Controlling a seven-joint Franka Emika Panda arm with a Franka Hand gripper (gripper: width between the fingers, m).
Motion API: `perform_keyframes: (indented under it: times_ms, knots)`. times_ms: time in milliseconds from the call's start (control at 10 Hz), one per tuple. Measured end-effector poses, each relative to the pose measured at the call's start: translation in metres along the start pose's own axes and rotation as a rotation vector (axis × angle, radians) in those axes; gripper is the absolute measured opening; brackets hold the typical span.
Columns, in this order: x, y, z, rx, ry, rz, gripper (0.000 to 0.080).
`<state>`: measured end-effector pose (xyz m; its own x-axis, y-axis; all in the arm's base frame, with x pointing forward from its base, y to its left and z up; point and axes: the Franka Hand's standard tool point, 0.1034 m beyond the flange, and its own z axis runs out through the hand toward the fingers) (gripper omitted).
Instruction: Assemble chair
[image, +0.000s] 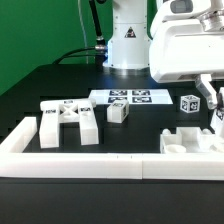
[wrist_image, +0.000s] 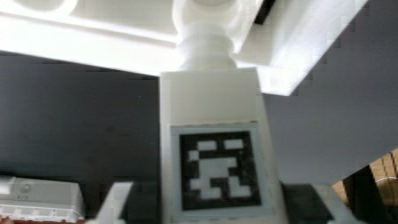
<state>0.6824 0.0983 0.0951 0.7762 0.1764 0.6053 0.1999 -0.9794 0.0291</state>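
Wrist view: your jaws are clamped on a white leg (wrist_image: 214, 120), one grey finger (wrist_image: 125, 205) on each side of its lower end. The leg is square in section and carries a black-and-white tag (wrist_image: 217, 168) on the face toward the camera. Its far end narrows to a round peg, and that peg touches a larger white part (wrist_image: 107, 35). You cannot tell how deep the peg sits. Dark surface (wrist_image: 71, 110) shows on both sides of the leg.

Exterior view: the arm (image: 185, 45) hangs over the exterior view's right side of the surface, its lower end at the frame edge. Just beneath it lies a flat panel (image: 188, 142) with raised blocks along its edge. A tagged block (image: 190, 102) stands just behind that panel. A cross-braced frame (image: 68, 120) lies well apart, on the exterior view's left. A small block (image: 118, 113) sits just beside the frame, close to the front edge of the marker board (image: 128, 97). The long border wall (image: 100, 160) runs along the near edge, and the panel rests close against it.
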Motion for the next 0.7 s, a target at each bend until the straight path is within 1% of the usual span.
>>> perform_keyframes:
  times_ms: [200, 700]
  knots:
    - [-0.0053, -0.0005, 0.0007, 0.001, -0.008, 0.000, 0.0291]
    - [-0.0097, -0.0023, 0.0039, 0.002, -0.014, -0.002, 0.0291]
